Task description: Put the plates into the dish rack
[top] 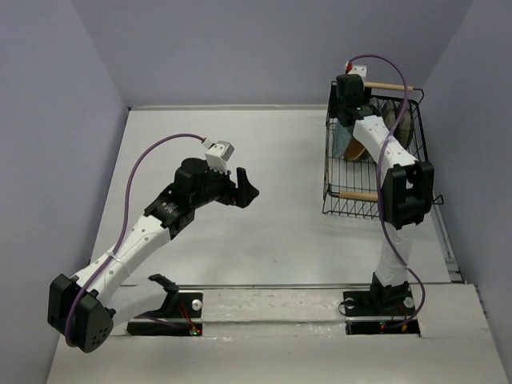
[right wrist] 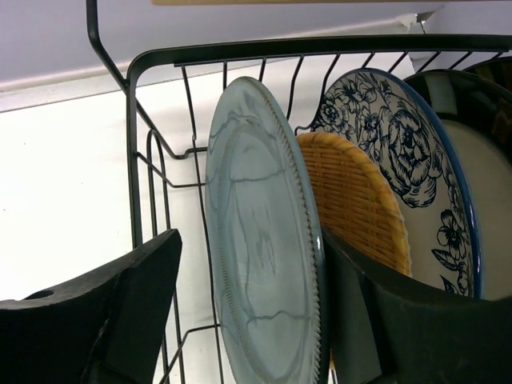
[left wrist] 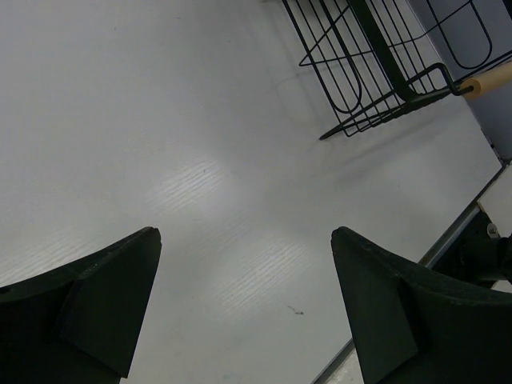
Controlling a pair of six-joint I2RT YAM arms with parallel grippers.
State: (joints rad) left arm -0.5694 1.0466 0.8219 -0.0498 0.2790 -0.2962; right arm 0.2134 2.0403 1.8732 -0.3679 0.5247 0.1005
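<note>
The black wire dish rack (top: 330, 164) stands at the table's far right, with wooden rod handles (top: 390, 86). In the right wrist view the teal plate (right wrist: 256, 240) stands on edge in the rack (right wrist: 240, 50), then the orange-tan plate (right wrist: 352, 200), the white plate with blue flowers (right wrist: 400, 144) and a cream plate with a dark rim (right wrist: 476, 168). My right gripper (right wrist: 250, 236) is open and straddles the teal plate, its left finger (right wrist: 120, 304) clear of the plate. My left gripper (top: 244, 188) is open and empty above the table's middle (left wrist: 244, 232).
The rack's near corner (left wrist: 352, 96) and one wooden handle (left wrist: 492, 80) show in the left wrist view. Grey walls close the table at the back and sides. The right arm (top: 400, 188) reaches over the rack's near end.
</note>
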